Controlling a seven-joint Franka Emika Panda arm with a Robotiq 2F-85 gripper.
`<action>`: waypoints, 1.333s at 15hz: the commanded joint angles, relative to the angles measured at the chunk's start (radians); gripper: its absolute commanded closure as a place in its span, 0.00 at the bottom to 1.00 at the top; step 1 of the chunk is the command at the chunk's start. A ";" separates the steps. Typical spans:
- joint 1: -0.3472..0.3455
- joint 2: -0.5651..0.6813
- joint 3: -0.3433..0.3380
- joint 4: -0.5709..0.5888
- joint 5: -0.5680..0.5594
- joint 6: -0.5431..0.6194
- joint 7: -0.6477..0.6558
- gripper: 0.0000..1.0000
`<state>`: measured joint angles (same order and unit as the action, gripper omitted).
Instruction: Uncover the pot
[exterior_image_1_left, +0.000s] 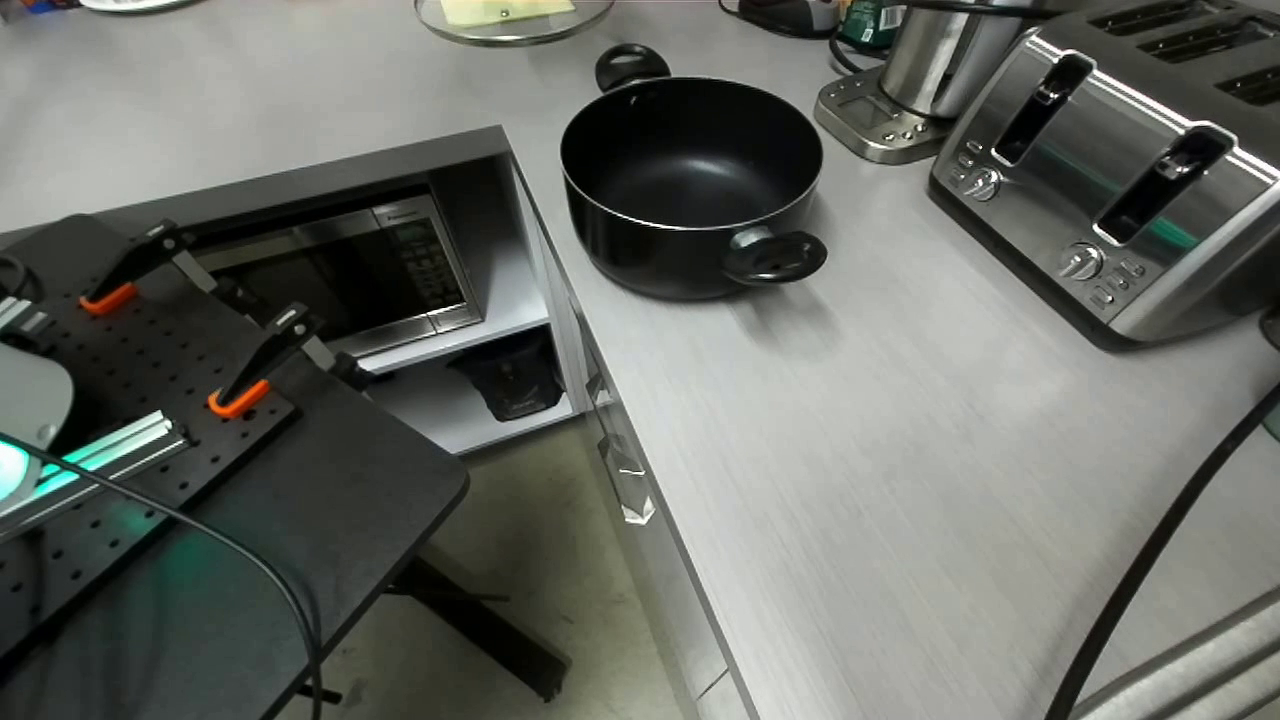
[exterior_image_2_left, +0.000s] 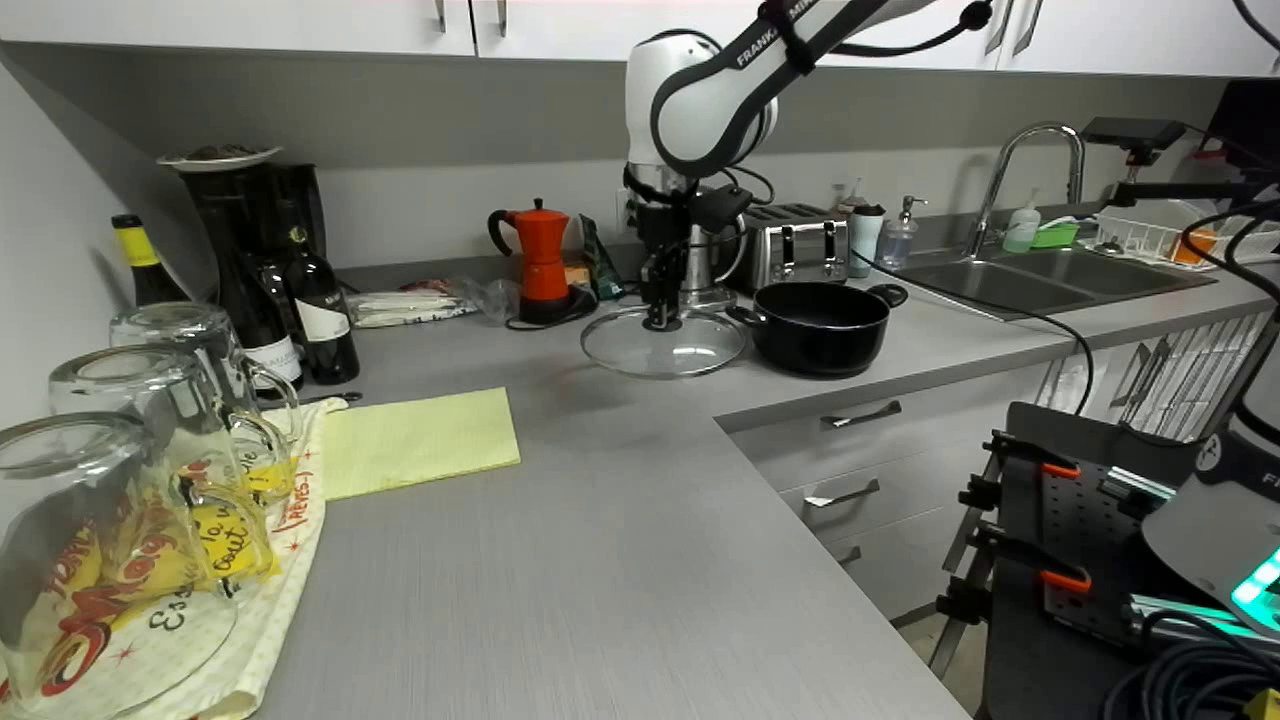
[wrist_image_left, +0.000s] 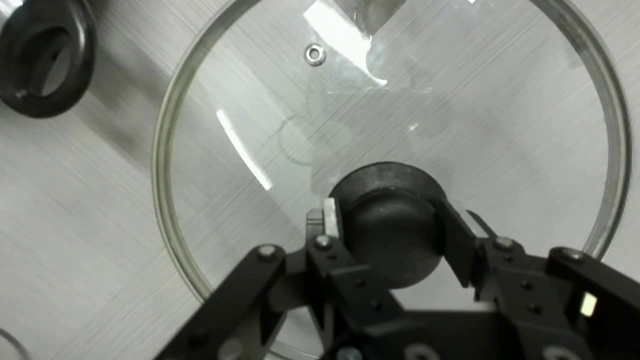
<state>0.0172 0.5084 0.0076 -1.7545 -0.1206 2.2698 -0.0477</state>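
The black pot (exterior_image_1_left: 690, 240) stands upright on the counter with its dark interior open to view; it also shows in an exterior view (exterior_image_2_left: 820, 345). One pot handle (wrist_image_left: 82, 65) shows at the upper left of the wrist view. A round glass lid (exterior_image_2_left: 620, 345) with a steel rim is held up above the counter beside the pot. In the wrist view, my gripper (wrist_image_left: 390, 207) has its fingers against both sides of the lid's black knob (wrist_image_left: 392, 240). My gripper also shows above the lid in an exterior view (exterior_image_2_left: 662, 315).
A silver toaster (exterior_image_1_left: 1130, 190) and a kettle (exterior_image_1_left: 925, 60) stand near the pot. A red moka pot (exterior_image_2_left: 543, 250) is behind the lid. A yellow cloth (exterior_image_2_left: 420, 440) and upturned glass mugs (exterior_image_2_left: 110, 500) lie farther along the counter. The counter's front edge runs close to the pot.
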 joint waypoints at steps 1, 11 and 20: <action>0.020 0.126 -0.018 0.138 -0.032 -0.019 0.010 0.75; 0.008 0.283 -0.028 0.257 -0.012 -0.002 0.009 0.75; -0.001 0.297 -0.025 0.240 -0.003 0.021 -0.002 0.75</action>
<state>0.0174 0.8047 -0.0160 -1.5275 -0.1287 2.2845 -0.0477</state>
